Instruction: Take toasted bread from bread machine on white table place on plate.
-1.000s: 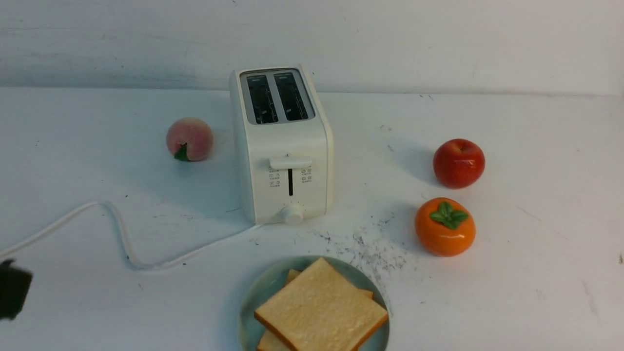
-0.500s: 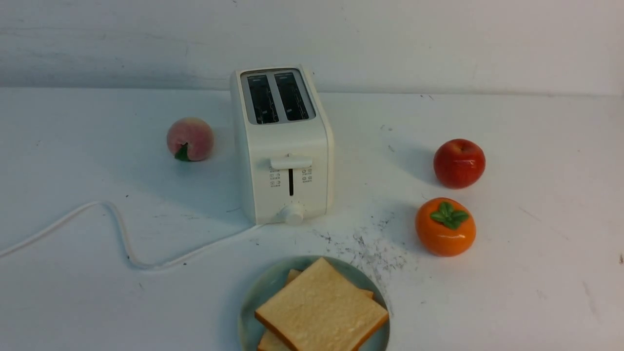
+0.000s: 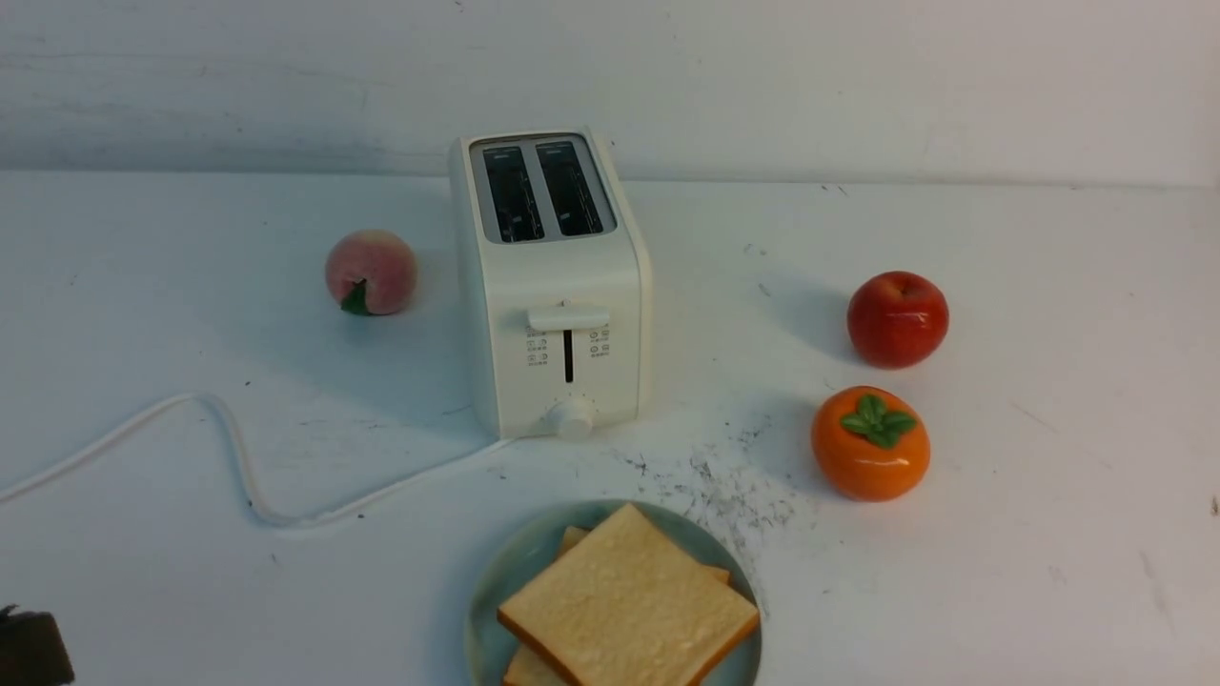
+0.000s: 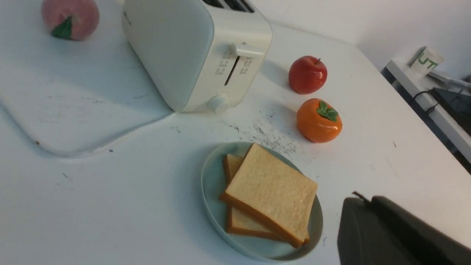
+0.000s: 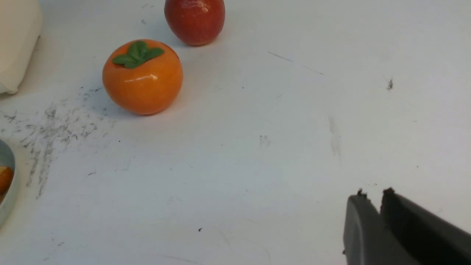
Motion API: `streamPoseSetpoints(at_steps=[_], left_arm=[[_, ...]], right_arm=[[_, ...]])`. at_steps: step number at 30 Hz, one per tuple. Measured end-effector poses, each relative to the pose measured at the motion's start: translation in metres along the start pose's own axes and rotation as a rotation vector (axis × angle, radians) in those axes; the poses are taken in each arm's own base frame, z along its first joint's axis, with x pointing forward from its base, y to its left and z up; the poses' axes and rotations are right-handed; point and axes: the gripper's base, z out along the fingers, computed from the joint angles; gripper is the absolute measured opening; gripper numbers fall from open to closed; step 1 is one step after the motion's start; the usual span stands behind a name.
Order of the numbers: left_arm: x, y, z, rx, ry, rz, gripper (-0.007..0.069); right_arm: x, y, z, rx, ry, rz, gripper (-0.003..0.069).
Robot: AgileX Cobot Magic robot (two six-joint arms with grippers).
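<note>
Nearest, on the round, shallow, pale blue-green plate: the toasted bread, two square slices stacked flat and skewed, faces pale golden and finely pored, crusts orange-brown, the lower slice peeking out at the edge. Resting on the white table, matte and smooth, smudged with speckled black scuffs beside the plate.

At the near left corner, a dark sliver of the left gripper, fingers pressed together with nothing between, seen in the left wrist view above the table beside the plate. Likewise the right gripper, black fingertips almost touching, holding nothing, over bare tabletop.

Farther back, right: a glossy orange persimmon with a green leaf cap, then a shiny red apple. Centre: the bread machine, boxy, white, rounded at the corners, both dark slots empty, lever up, round knob low on its front, white cord snaking off leftward. Left of it, a fuzzy pink peach.
</note>
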Motion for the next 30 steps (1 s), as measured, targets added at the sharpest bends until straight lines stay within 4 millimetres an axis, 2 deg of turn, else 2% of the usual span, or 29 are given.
streamPoseSetpoints(at_steps=[9, 14, 20, 30], left_arm=[[0.024, 0.014, 0.021, 0.006, 0.013, -0.048, 0.0018], [0.034, 0.028, 0.032, -0.041, -0.052, 0.003, 0.0025], [0.048, 0.055, 0.037, -0.249, -0.117, -0.057, 0.0034], [0.082, 0.085, 0.032, -0.434, -0.246, -0.117, 0.0038]], right_arm=[[0.000, 0.000, 0.000, 0.000, 0.000, 0.000, 0.0091], [0.000, 0.000, 0.000, 0.000, 0.000, 0.000, 0.0097], [0.000, 0.000, 0.000, 0.000, 0.000, 0.000, 0.0105], [0.000, 0.000, 0.000, 0.000, 0.000, 0.000, 0.0116]])
